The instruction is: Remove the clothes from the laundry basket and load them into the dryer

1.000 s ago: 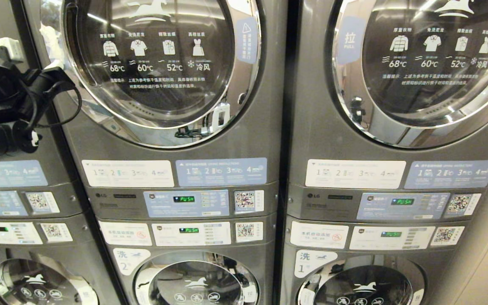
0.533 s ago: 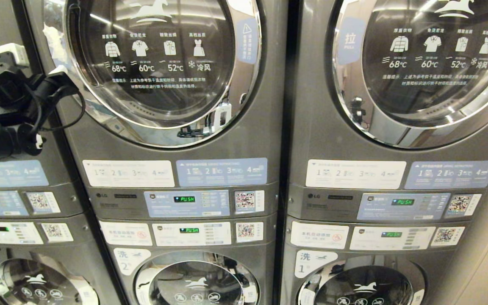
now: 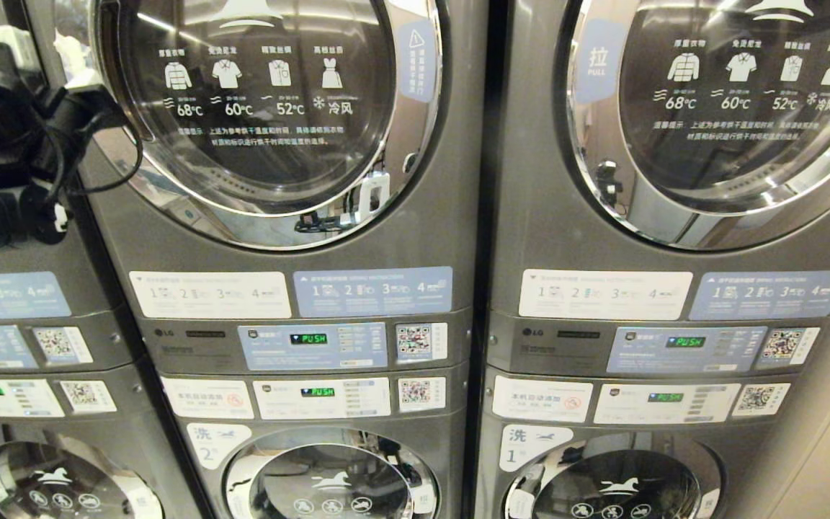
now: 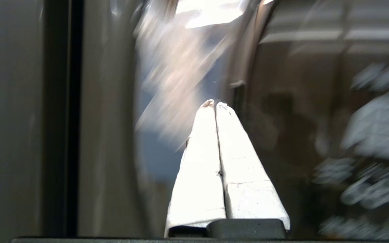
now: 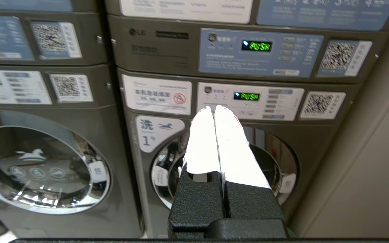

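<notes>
Left gripper (image 4: 214,103) seen pressed together, empty, close by left edge of dryer (image 3: 264,108) door ring. Door faces robot. Right gripper (image 5: 213,108) pressed together, empty, held low before washer (image 5: 225,162).

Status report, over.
Left end effector shut, empty, at dryer door's left rim. Right end effector shut, parked low. Door closed; clothes, basket unseen.
</notes>
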Controlling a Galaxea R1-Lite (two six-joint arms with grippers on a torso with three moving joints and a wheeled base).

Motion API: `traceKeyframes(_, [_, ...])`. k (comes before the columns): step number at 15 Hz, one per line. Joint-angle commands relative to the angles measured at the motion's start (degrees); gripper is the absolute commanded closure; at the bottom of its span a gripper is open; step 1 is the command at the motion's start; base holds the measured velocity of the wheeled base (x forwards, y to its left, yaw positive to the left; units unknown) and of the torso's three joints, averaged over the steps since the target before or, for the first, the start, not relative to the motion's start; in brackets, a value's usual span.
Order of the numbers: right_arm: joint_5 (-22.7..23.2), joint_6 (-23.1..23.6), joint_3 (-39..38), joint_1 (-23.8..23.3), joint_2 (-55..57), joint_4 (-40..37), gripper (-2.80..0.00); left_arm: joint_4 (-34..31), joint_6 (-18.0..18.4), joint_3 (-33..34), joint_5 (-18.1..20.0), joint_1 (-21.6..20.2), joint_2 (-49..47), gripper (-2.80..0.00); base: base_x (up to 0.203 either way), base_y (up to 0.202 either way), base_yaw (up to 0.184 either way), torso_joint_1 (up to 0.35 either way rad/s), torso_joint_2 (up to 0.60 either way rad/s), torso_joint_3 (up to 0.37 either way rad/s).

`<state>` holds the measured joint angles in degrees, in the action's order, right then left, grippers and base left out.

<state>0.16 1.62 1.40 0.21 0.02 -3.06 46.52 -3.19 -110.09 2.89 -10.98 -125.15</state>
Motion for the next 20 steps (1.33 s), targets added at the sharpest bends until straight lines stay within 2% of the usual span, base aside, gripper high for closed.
traceKeyframes(1, [0.0, 0.0, 0.0, 0.1, -0.1, 0.0, 0.0, 0.9, 0.2, 0.3, -3.1, -0.8, 8.6, 0.0, 0.0, 0.0, 0.0, 0.013, 0.03, 0.006])
traceKeyframes(4, [0.0, 0.0, 0.0, 0.1, -0.1, 0.0, 0.0, -0.5, 1.4, 4.9, -6.9, -1.6, 20.9, 0.0, 0.0, 0.0, 0.0, 0.0, 0.0, 0.0])
traceKeyframes(6, [0.0, 0.0, 0.1, 0.1, -0.1, 0.0, 0.0, -0.9, 1.9, 16.4, -7.5, -1.7, 29.2, 0.0, 0.0, 0.0, 0.0, 0.0, 0.0, 0.0])
traceKeyframes(8, [0.0, 0.0, 0.1, 0.1, -0.1, 0.0, 0.0, -0.9, 2.5, 34.1, -7.2, -1.2, 38.9, 0.0, 0.0, 0.0, 0.0, 0.0, 0.0, 0.0])
traceKeyframes(10, [0.0, 0.0, 0.1, 0.1, -0.1, -0.1, 0.0, -1.2, 3.0, 54.0, -5.1, -0.6, 49.7, 0.0, 0.0, 0.0, 0.0, 0.0, 0.0, 0.0])
traceKeyframes(12, [0.0, 0.0, 0.1, 0.1, -0.1, -0.1, 0.0, -2.2, 4.0, 74.0, -1.1, -0.2, 61.8, 0.0, 0.0, 0.0, 0.0, 0.0, 0.0, 0.0])
traceKeyframes(14, [0.0, 0.0, 0.1, 0.1, -0.1, -0.1, 0.0, -5.5, 4.9, 90.7, 3.4, 0.0, 74.7, 0.0, 0.0, 0.0, 0.0, 0.0, 0.0, 0.0])
traceKeyframes(16, [0.0, 0.0, 0.1, 0.1, -0.1, -0.1, 0.0, -13.4, 5.5, 101.8, 7.4, 0.2, 86.8, 0.0, 0.0, 0.0, 0.0, 0.0, 0.0, 0.0])
traceKeyframes(17, [0.0, 0.0, 0.1, 0.1, -0.1, -0.1, 0.0, -20.6, 5.7, 104.5, 9.1, 0.3, 93.1, 0.0, 0.0, 0.0, 0.0, 0.0, 0.0, 0.0])
traceKeyframes(18, [-0.1, -0.4, 0.1, 0.1, -0.1, -0.1, 0.0, -31.3, 6.0, 105.1, 9.9, 0.4, 99.3, 0.0, 0.0, 0.0, 0.0, 0.0, 0.0, 0.0])
traceKeyframes(19, [-0.1, -0.4, 0.1, 0.1, -0.1, -0.1, 0.0, -44.0, 6.3, 104.9, 8.8, 0.4, 103.5, 0.0, 0.0, 0.0, 0.0, 0.0, 0.0, 0.0])
traceKeyframes(20, [-0.2, -0.3, 0.1, 0.1, -0.1, -0.2, 0.0, -53.2, 6.4, 104.7, 5.1, 0.5, 106.2, 0.0, 0.0, 0.0, 0.0, 0.0, 0.0, 0.0])
